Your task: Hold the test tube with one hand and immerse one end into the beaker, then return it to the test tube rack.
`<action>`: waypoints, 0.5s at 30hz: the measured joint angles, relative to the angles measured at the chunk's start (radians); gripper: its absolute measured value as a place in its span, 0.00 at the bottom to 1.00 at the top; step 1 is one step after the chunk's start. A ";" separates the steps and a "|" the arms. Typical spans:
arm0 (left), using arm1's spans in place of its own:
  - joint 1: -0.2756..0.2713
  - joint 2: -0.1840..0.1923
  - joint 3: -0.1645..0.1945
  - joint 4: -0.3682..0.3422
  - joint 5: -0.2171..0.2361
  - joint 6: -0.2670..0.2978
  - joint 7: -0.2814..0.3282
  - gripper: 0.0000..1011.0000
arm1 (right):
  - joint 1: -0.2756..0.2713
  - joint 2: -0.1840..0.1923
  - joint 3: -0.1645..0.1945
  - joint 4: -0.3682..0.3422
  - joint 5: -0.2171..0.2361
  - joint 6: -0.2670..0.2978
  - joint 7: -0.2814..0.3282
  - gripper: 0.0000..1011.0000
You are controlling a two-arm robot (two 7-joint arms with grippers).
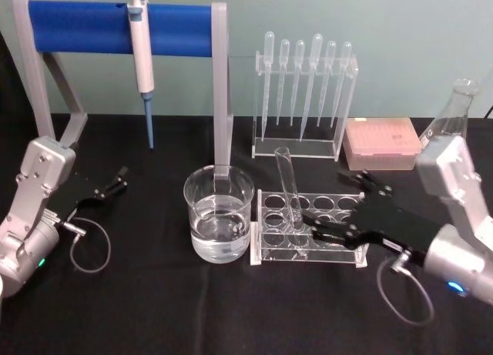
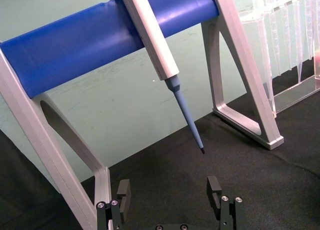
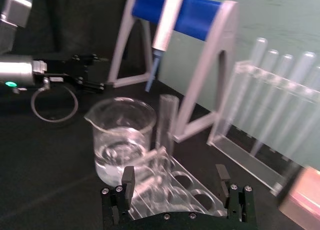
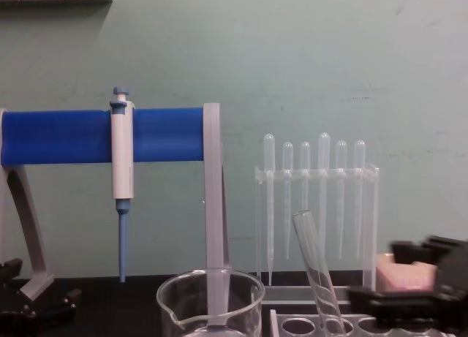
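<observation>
though the table [image 1: 154,309] is crowded, you have nothing between the right gripper [image 1: 327,201] and the tube [image 1: 287,185]. the largest thing is the grey stand [image 1: 223,78] with a blue bar, far left, and a white-and-blue pipettor [image 1: 141,55] hangs from it. right of it stands a clear pipette rack [image 1: 296,149] with six thin plastic pipettes [image 1: 316,70]. a pink tip box [image 1: 381,143] and a glass flask [image 1: 454,108] sit far right. the beaker [image 1: 219,209], a wide glass cylinder partly filled with clear liquid, stands just left of the tube rack [image 1: 266,251].

your right gripper reaches in from the right, low over that clear rack's right part, with its black fingers [image 3: 127,180] spread wide and nothing between them but rack. the tube stands in a hole in the rack's left half, just ahead of the fingertips and not gripped. it is long, smooth glass with an open rim, and its top tilts towards the beaker.

your left gripper [image 1: 112,182] rests at the table's left, fingers apart.
</observation>
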 joint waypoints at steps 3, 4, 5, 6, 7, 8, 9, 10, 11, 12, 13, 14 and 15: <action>0.000 0.000 0.000 0.000 0.000 0.000 0.000 0.99 | 0.062 -0.037 -0.031 0.031 -0.005 0.043 0.040 0.99; 0.000 0.000 0.000 0.000 0.000 0.000 0.000 0.99 | 0.090 -0.056 -0.043 0.051 -0.008 0.062 0.056 0.99; 0.000 0.000 0.000 0.000 0.000 0.000 0.000 0.99 | 0.104 -0.064 -0.050 0.061 -0.011 0.073 0.064 0.99; 0.000 0.000 0.000 0.000 0.000 0.000 0.000 0.99 | 0.116 -0.071 -0.055 0.070 -0.014 0.084 0.072 0.99; 0.000 0.000 0.000 0.000 0.000 0.000 0.000 0.99 | 0.140 -0.086 -0.064 0.089 -0.018 0.103 0.086 0.99; 0.000 0.000 0.000 0.000 0.000 0.000 0.000 0.99 | 0.152 -0.092 -0.068 0.099 -0.020 0.111 0.093 0.99; 0.000 0.000 0.000 0.000 0.000 0.000 0.000 0.99 | 0.162 -0.098 -0.071 0.108 -0.022 0.119 0.100 0.99; 0.000 0.000 0.000 0.000 0.000 0.000 0.000 0.99 | 0.171 -0.103 -0.073 0.117 -0.023 0.125 0.106 0.99; 0.000 0.000 0.000 0.000 0.000 0.000 0.000 0.99 | 0.189 -0.114 -0.076 0.134 -0.025 0.135 0.118 0.99; 0.000 0.000 0.000 0.000 0.000 0.000 0.000 0.99 | 0.196 -0.119 -0.077 0.144 -0.026 0.139 0.123 0.99; 0.000 0.000 0.000 0.000 0.000 0.000 0.000 0.99 | 0.202 -0.124 -0.078 0.151 -0.027 0.142 0.128 0.99; 0.000 0.000 0.000 0.000 0.000 0.000 0.000 0.99 | 0.214 -0.134 -0.078 0.165 -0.028 0.145 0.138 0.99; 0.000 0.000 0.000 0.000 0.000 0.000 0.000 0.99 | 0.218 -0.139 -0.078 0.171 -0.028 0.147 0.142 0.99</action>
